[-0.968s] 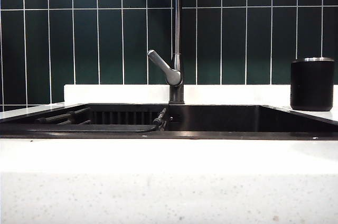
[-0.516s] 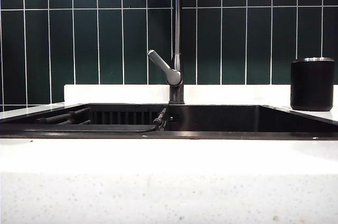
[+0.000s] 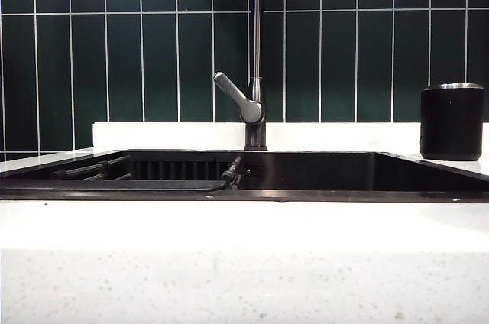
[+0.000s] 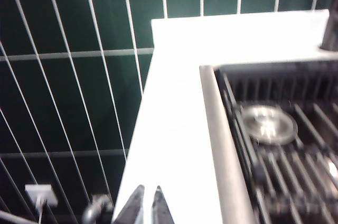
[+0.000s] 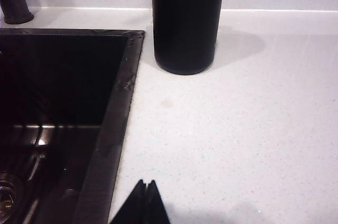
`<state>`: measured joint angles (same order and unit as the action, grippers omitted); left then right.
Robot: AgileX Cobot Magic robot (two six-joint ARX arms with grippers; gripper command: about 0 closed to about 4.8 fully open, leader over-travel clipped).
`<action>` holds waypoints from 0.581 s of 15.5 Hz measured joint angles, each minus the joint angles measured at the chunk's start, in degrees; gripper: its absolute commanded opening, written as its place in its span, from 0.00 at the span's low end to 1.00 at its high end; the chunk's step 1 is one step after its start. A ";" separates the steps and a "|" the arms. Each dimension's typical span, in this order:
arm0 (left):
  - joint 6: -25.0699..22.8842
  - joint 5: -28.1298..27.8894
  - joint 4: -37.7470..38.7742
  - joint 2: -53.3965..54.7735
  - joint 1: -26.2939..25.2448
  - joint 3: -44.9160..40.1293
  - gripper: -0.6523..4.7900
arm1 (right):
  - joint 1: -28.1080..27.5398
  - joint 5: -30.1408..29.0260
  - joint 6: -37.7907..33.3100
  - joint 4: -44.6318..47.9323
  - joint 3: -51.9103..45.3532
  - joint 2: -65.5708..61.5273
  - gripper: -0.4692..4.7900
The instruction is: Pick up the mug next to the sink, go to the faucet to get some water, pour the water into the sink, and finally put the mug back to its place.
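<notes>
The right hand (image 5: 145, 195) hangs closed and empty, its two fingertips pressed together above bare white speckled tabletop (image 5: 237, 129). Straight ahead of it, well apart, the black mug (image 5: 185, 20) stands upright on that tabletop, silver rim up, no handle showing from this side. The mug sits just beside the corner of the black sink (image 5: 58, 102), whose wet dark rim runs alongside the hand. Beyond the sink's far corner rises the foot of the faucet (image 5: 15, 2).

The left hand (image 4: 148, 205) is nearly closed on nothing, a thin slit showing between its fingertips; it hovers over the white tabletop strip at the other end of the sink. Beside it, past the rim, a dark rack (image 4: 296, 171) lies in the basin with a round steel drain (image 4: 266, 123) showing beneath its bars. On the hand's other side, the dark green tiled wall (image 4: 68, 76) fills the view, which is somewhat blurred.

From the fixed camera neither hand shows. The faucet stands upright behind the middle of the sink, its grey lever (image 3: 237, 98) angled up to one side, and the mug rests on the tabletop at the basin's right end.
</notes>
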<state>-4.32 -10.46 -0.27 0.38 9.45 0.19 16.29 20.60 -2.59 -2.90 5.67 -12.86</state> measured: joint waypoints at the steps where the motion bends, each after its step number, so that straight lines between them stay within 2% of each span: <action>1: 0.04 0.48 -1.99 0.00 -0.39 0.02 0.15 | 0.00 0.00 0.00 0.00 0.00 0.00 0.08; 3: 0.04 1.53 -4.61 -0.02 -0.63 0.02 0.15 | -0.02 0.00 0.00 0.00 0.00 0.00 0.08; 6: 0.15 5.97 -6.86 0.00 -1.20 0.02 0.15 | -0.02 0.00 0.00 0.00 0.00 0.00 0.08; 9: 0.24 6.40 -8.83 -0.02 -1.20 0.02 0.15 | 0.00 0.00 0.00 0.00 0.00 -0.02 0.08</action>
<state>-4.08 -4.05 -9.10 0.36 8.25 0.21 16.29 20.60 -2.59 -2.90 5.67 -12.88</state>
